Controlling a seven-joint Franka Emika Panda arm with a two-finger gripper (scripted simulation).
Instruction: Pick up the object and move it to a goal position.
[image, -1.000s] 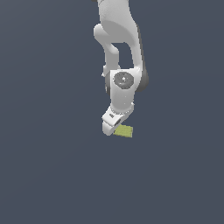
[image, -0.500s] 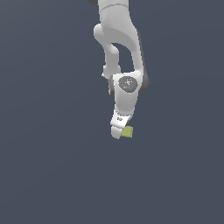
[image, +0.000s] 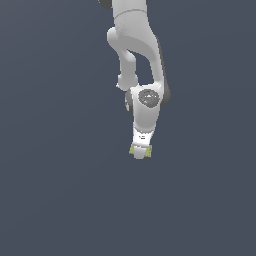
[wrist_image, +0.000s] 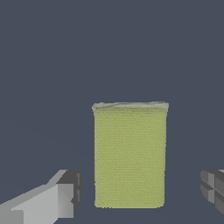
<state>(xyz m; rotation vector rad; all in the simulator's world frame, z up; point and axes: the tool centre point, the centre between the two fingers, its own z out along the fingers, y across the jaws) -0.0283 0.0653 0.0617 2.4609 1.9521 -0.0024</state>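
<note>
Gripper is wide open and holding nothing. Going left to right in the wrist view: one fingertip, a gap, the yellow-green block, a wider gap, then the other fingertip. So the block sits between the fingers, a bit nearer the first one, touching neither. Its long axis runs crosswise to the line between the fingertips, so they'd close on the narrow width, which looks right to me.

Exterior view shows the block's corners peeking out either side of the hand, flat on the plain grey floor, well away from any edge I can see.
</note>
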